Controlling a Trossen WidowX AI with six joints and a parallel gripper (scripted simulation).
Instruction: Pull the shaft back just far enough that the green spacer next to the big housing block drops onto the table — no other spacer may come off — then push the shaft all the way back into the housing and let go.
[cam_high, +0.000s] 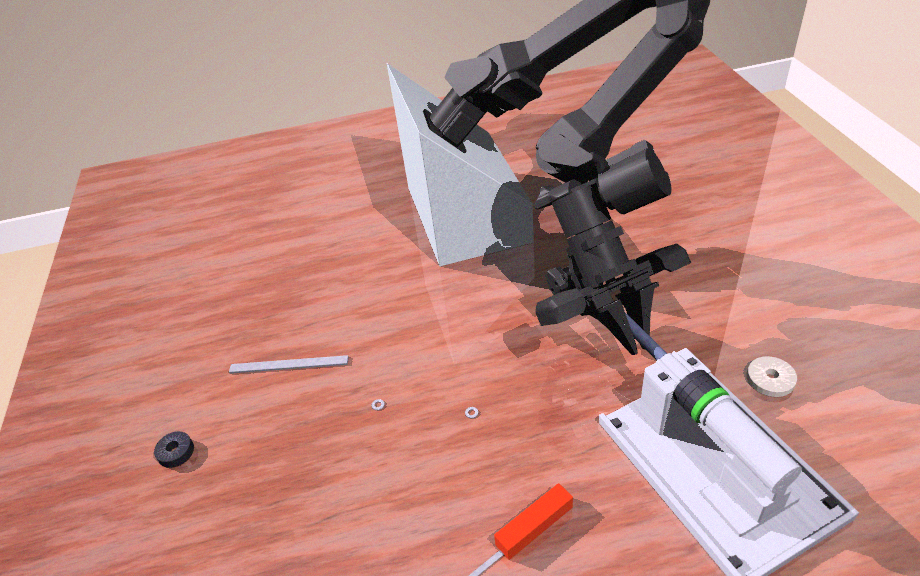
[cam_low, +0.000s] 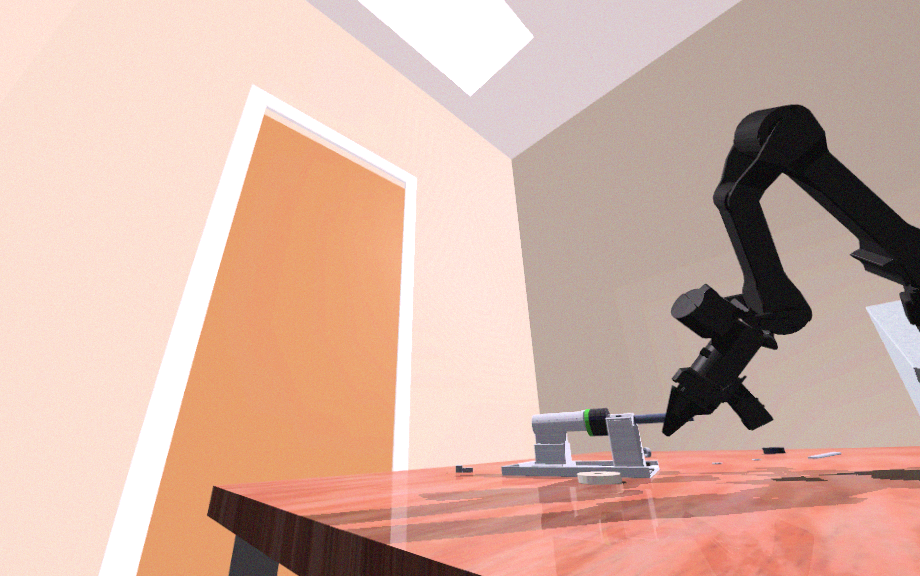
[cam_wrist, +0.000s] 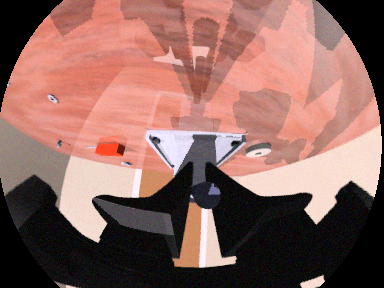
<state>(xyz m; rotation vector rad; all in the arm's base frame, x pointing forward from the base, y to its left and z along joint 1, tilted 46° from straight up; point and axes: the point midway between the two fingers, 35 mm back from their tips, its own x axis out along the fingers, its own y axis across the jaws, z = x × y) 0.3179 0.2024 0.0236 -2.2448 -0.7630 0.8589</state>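
Table: spreading red-brown across most of the top view, with the base plate (cam_high: 668, 474) (cam_low: 549, 470) (cam_wrist: 182, 145) sitting toward its lower right.
Arm: reaching down from the upper right of the top view (cam_high: 631, 88) (cam_low: 760, 237), its wrist angling toward the fixture.
Housing block: lying as a white barrel (cam_high: 750, 440) (cam_low: 558, 421) on its post, pointing toward the lower right from above.
Support block: standing (cam_high: 655, 386) (cam_low: 624, 440) between the gripper and the spacers.
Gripper: closing narrowly on the shaft (cam_high: 636, 339) (cam_low: 670, 428) (cam_wrist: 199, 165), its fingers holding it near the outer end.
Shaft: showing blue-grey (cam_high: 646, 339) (cam_low: 649, 418) (cam_wrist: 206, 196) between support and fingers, running toward the row of spacers; the step in hand is apparently the pull back. The next move is calling for a short, straight draw along its axis, toward upper left from above and rightward in the exterior view, then a stop.
Dark spacers: sitting side by side (cam_high: 691, 388) (cam_low: 600, 421) between support and green ring; too long a pull would be risking these.
Green spacer: hanging in line (cam_high: 709, 405) (cam_low: 587, 421) beside the housing, not yet dropping; its fall should be cueing the push home, then release.
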